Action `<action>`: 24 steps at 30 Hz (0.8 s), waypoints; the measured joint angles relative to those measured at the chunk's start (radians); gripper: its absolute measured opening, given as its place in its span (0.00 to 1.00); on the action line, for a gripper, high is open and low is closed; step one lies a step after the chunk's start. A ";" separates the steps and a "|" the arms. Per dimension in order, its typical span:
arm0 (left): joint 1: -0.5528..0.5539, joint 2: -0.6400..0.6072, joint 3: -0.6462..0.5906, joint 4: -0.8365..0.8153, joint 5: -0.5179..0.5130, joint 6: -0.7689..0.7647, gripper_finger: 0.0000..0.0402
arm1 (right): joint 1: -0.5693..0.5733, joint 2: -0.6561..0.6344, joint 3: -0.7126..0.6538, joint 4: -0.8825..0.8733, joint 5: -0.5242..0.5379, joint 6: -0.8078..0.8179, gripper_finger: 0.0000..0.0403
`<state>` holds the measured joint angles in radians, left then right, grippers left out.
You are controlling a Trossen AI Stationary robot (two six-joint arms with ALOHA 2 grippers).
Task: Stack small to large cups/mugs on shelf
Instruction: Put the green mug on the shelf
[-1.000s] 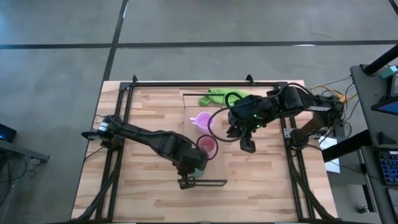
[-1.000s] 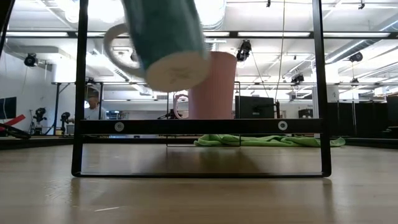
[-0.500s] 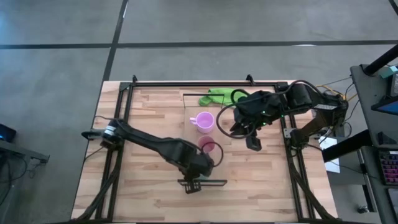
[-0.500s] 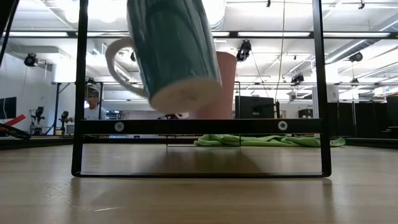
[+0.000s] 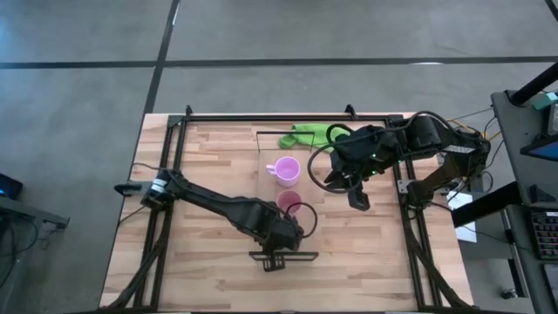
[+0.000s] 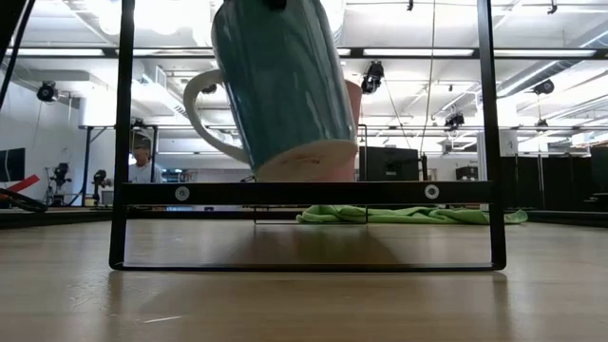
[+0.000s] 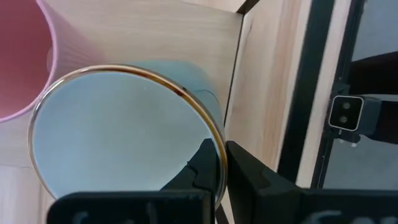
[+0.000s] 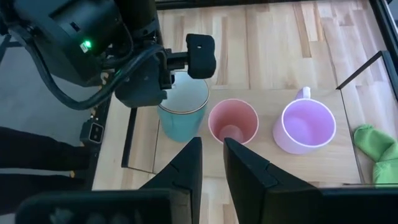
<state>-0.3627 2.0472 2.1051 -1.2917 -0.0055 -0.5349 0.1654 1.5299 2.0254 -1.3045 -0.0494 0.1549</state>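
Observation:
My left gripper (image 5: 283,237) is shut on a teal mug (image 6: 280,85) with a white handle and a pale inside. It holds the mug over the near end of the light-wood shelf (image 5: 272,196). The mug also shows in the right wrist view (image 8: 183,115). Next to it on the shelf stand a salmon-pink cup (image 8: 233,127) and a lilac-purple handled mug (image 8: 308,127), both on their bases. My right gripper (image 5: 357,202) hangs to the right of the shelf, its fingers a narrow gap apart and empty. My left gripper pinches the mug's wall at the rim (image 7: 214,134), one finger inside the mug and one outside. The fingers come from above, pointing down. The mug hangs tilted, handle side lower, with its base (image 6: 304,166) just over the shelf board. I cannot tell whether the base touches the board.
A green cloth (image 5: 305,135) lies at the far end of the shelf. The shelf's black frame (image 6: 304,194) stands at its near end. A black table frame (image 5: 174,174) runs along both sides of the table.
My left gripper has carried the teal mug down toward the shelf board and closer to the pink cup. The mug has tipped from strongly tilted toward upright. My right gripper has drawn back a little toward the table's right edge.

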 joint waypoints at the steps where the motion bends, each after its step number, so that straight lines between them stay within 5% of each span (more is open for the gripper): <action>1: 0.000 0.000 0.000 0.001 0.000 0.001 0.00 | 0.000 0.000 0.000 0.000 0.000 -0.007 0.15; 24: 0.003 -0.002 -0.032 0.040 0.020 0.017 0.03 | 0.000 -0.001 0.000 0.000 0.000 -0.036 0.15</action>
<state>-0.3599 2.0449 2.0728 -1.2520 0.0140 -0.5179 0.1654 1.5288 2.0251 -1.3045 -0.0498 0.1192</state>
